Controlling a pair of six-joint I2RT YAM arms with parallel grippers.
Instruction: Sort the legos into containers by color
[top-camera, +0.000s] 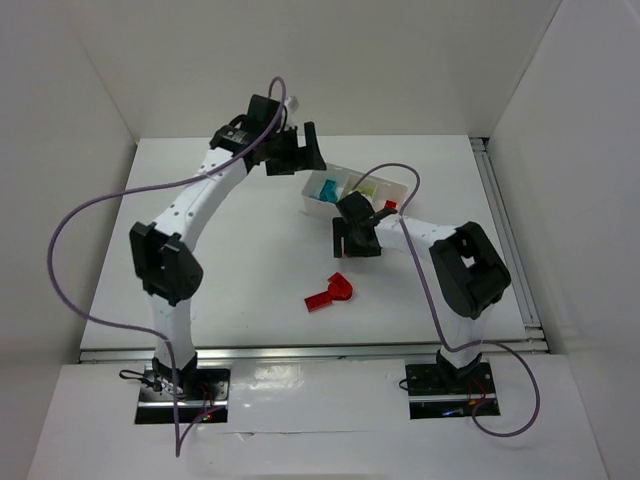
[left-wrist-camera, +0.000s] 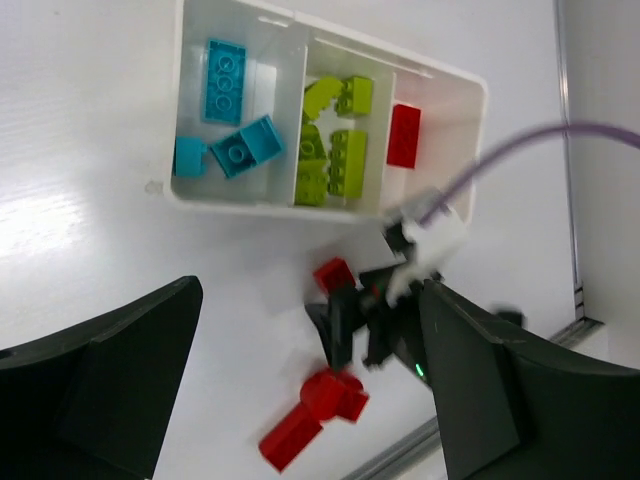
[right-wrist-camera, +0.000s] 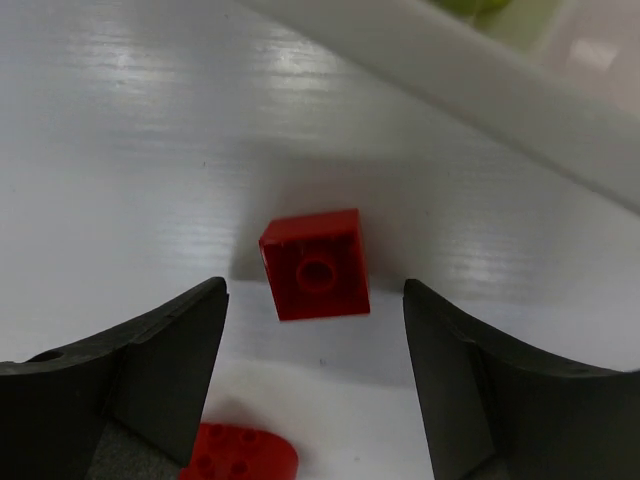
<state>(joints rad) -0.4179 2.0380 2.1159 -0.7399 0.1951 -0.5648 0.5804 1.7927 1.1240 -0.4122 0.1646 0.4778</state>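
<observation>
Closing my spread right end effector (right-wrist-camera: 313, 298) crooked could flick the red brick (right-wrist-camera: 315, 265) away across the smooth surface (right-wrist-camera: 120, 150).

white table (top-camera: 260, 270): tray (left-wrist-camera: 240, 206) at far side; red brick (right-wrist-camera: 315, 265) near it; red pieces (top-camera: 330, 292) nearer.

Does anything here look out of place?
Only red plastic bricks lie outside the white divided tray: a small square red brick beside it, and a few red pieces farther off. Inside, colours match.
</observation>
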